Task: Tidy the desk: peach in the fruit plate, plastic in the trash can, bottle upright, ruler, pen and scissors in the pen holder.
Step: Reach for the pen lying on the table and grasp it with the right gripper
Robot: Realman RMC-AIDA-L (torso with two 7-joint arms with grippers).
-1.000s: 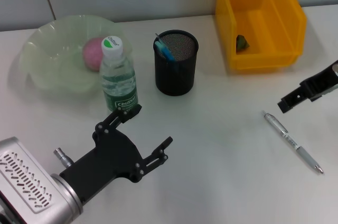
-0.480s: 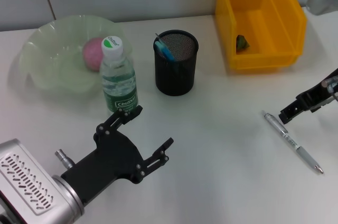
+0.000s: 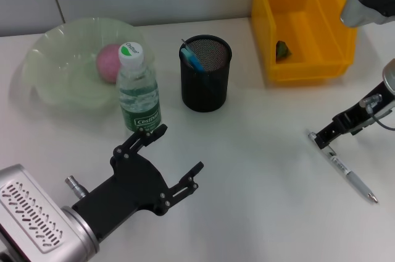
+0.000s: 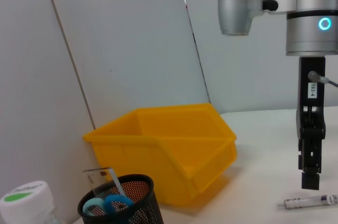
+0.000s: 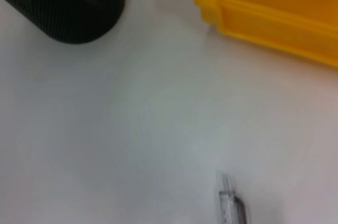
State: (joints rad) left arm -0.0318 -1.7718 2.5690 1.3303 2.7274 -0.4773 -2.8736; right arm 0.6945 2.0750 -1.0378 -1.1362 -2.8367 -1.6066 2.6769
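Observation:
A silver pen (image 3: 345, 172) lies on the white table at the right. My right gripper (image 3: 317, 136) is low over the pen's upper end; the left wrist view shows it (image 4: 310, 180) just above the pen (image 4: 311, 201). The black mesh pen holder (image 3: 205, 73) holds blue-handled scissors (image 3: 193, 59) and a clear ruler (image 4: 97, 176). A pink peach (image 3: 110, 61) lies in the green plate (image 3: 55, 52). The bottle (image 3: 138, 92) stands upright beside the plate. Green plastic (image 3: 282, 50) lies in the yellow bin (image 3: 302, 21). My left gripper (image 3: 176, 151) is open and empty, in front of the bottle.
The right wrist view shows the pen's end (image 5: 231, 205), the pen holder (image 5: 63, 7) and the bin's rim (image 5: 274, 12). A grey wall runs behind the table. The table runs on to the right past the pen.
My right gripper has come down and to the left, from beside the pen to just over its upper end. The left arm has barely moved.

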